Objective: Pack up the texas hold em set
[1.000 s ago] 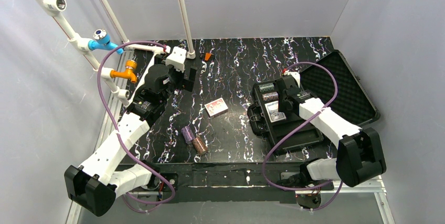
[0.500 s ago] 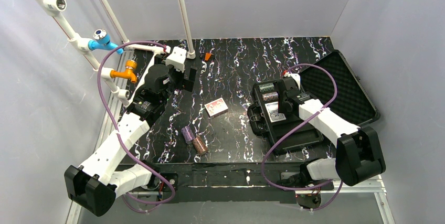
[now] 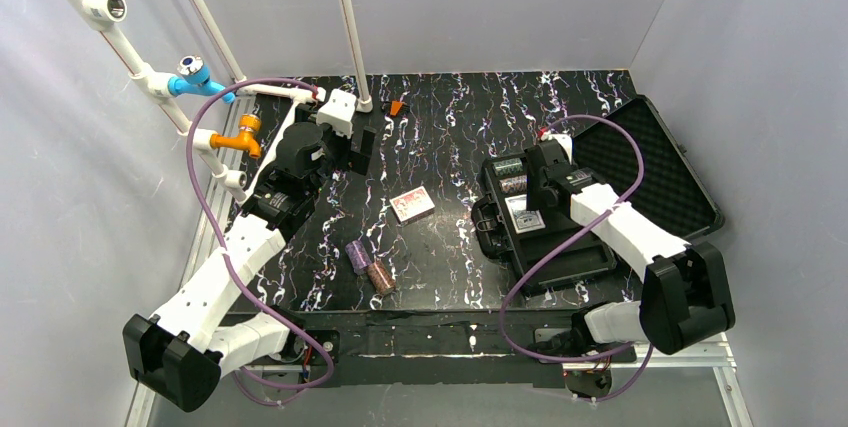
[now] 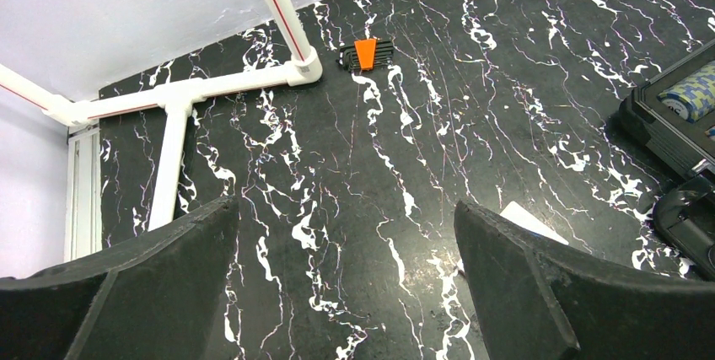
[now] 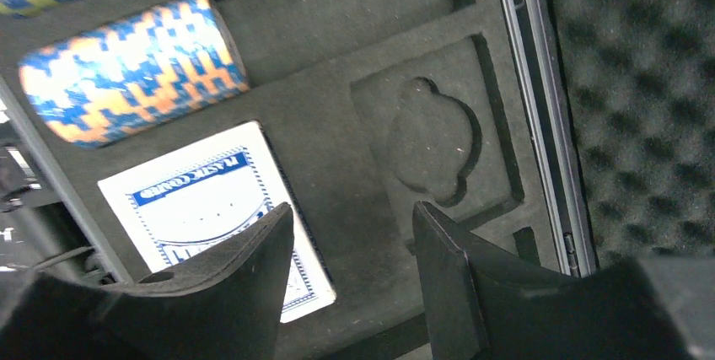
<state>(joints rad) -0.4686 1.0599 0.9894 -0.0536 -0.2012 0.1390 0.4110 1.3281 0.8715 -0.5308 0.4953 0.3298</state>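
Moved: the right gripper (image 5: 352, 218) rises a little and its jaws open wider; the change from the earlier frame is slight.
Unmoved: the left arm and the loose pieces on the table (image 3: 450, 127) match the earlier frame.
Right jaws: spread, holding nothing, hanging low over the foam tray.
Near right jaws: an empty round recess (image 5: 434, 137) lies beyond the right finger's tip.
Blue deck (image 5: 202, 208): seated in its slot, just beside the right arm's left finger and apart from it.
Chip roll (image 5: 135, 69): blue and orange, lying in the channel next to the deck slot.
Left gripper (image 4: 344, 208): jaws spread wide, empty, parked above bare table near the far left corner.
Red deck (image 3: 412, 205): on the table between the arms, well apart from the case.
Purple roll (image 3: 356, 255): on the table, nearer the bases.
Brown roll (image 3: 380, 275): just beside the purple roll.
Orange piece (image 4: 365, 52): at the far edge by the white pipe; what it is cannot be told.
Reading: the blue deck looks placed and let go, so that step seems done.
Left to pack: red deck and two rolls, at least; the lid stands open.
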